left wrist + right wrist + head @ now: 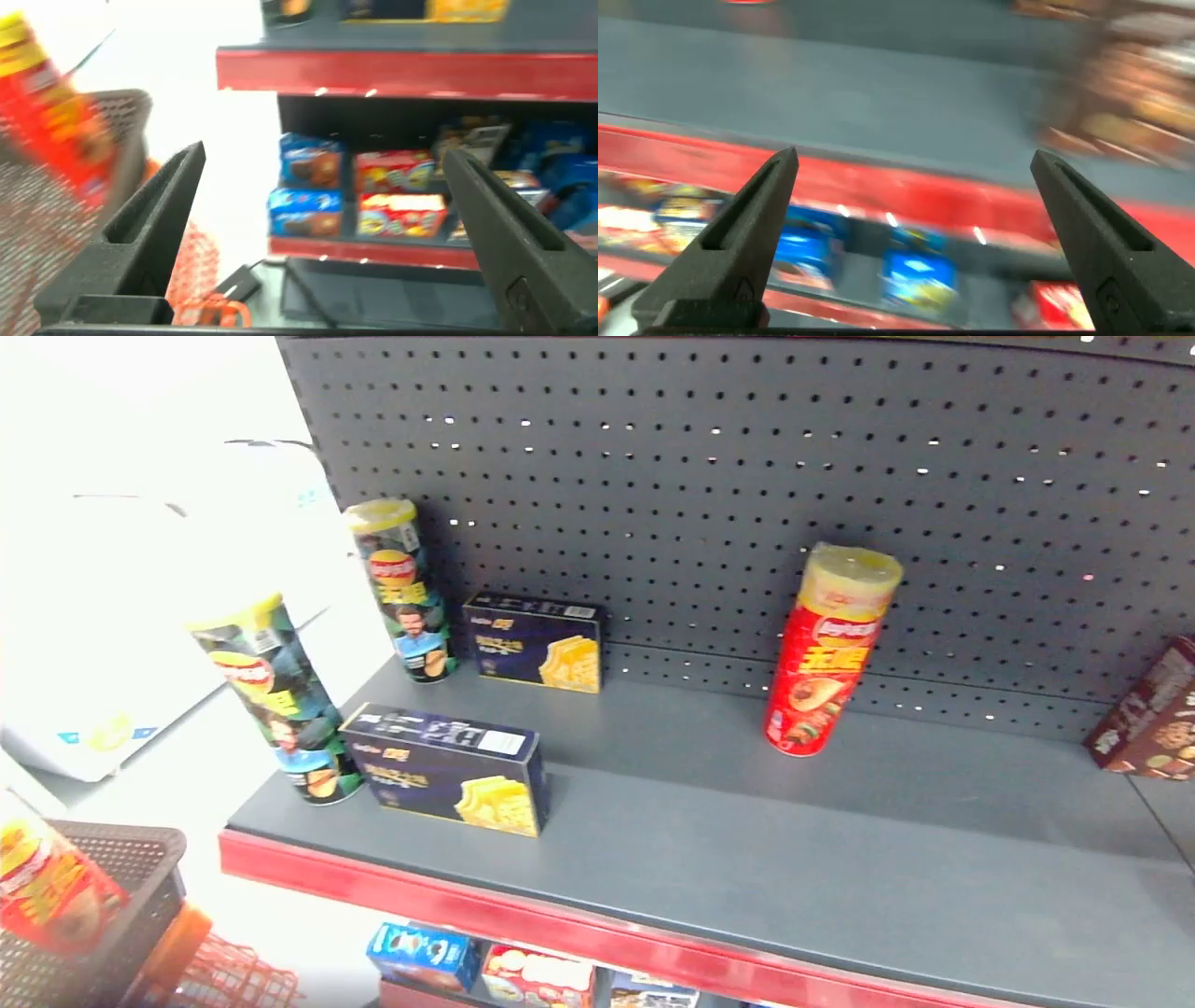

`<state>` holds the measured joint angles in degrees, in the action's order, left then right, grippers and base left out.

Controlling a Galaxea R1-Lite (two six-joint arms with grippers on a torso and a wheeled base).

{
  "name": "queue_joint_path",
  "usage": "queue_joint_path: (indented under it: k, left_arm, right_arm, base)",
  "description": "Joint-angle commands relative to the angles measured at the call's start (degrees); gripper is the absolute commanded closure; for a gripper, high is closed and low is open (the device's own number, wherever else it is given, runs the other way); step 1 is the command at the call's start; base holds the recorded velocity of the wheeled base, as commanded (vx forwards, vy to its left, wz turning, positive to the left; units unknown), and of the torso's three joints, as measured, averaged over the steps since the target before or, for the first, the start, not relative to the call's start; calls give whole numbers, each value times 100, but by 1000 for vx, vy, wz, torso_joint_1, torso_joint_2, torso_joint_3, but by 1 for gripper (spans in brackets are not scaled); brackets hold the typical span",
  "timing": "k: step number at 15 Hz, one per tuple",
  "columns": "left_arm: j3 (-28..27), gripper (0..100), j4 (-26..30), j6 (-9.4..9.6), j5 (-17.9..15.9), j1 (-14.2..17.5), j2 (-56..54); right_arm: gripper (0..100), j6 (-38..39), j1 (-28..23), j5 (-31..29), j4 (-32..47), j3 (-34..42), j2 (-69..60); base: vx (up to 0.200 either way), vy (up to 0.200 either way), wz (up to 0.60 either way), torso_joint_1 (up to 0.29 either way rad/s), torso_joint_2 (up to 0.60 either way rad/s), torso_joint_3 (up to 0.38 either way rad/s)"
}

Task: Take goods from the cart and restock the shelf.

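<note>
One red cylindrical basket can [47, 887] w/ yellow print sits in a dark plastic mesh basket [140, 859] at the robot's lower left, next to the red wire cart [238, 980]. The L claw [327, 233] is spread wide w/ nothing btwn its black wedge-shaped fingers [149, 233]. The basket can is off to one side of it, apart and blurred. The R claw [920, 243] also gapes wide and empty, facing the red front lip [924, 187] of the shelf, w/ a blurred brown box [1130, 93] near.

The shelf [840, 859] is a matte grey board backed by dark perforated pegboard [747, 476]. At its left end stand two dark green tubes w/ yellow lids, a front tube [280, 700] and a rear tube [401, 588]. Each has a flat navy carton just beside it: front carton [448, 770], rear carton [537, 641]. Mid-shelf, a red shelf can [831, 649] w/ yellow lid stands upright, well apart from the others. The lower shelf holds blue and red packs [308, 187].
</note>
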<state>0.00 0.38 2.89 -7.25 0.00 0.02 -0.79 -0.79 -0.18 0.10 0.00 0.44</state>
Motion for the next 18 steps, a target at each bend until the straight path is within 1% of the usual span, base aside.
queue_joint_path:
  k: [1, 2, 16, 17, 18]
  left_arm:
    - [0, 0, -3, 1, -4, 0, -2]
    - [0, 0, 6, 1, -4, 0, -2]
    - [0, 0, 6, 45, -13, 0, -2]
    - [0, 0, 6, 27, 57, 0, -2]
    - [-246, 0, 50, 54, 268, 9, -2]
  right_arm:
    - [0, -9, 0, 1, -1, 0, 0]
    - [0, -9, 0, 1, -1, 0, 9]
    - [0, 18, -9, -8, -1, 0, 0]
    - [0, 18, -9, -8, -1, 0, 0]
    - [0, 18, -9, -8, -1, 0, 0]
  base:
    - [0, 0, 600, -2, 2, 2]
    - [0, 0, 600, 2, -2, 2]
    - [0, 0, 0, 0, 0, 0]
    - [0, 0, 0, 0, 0, 0]
    - [0, 0, 0, 0, 0, 0]
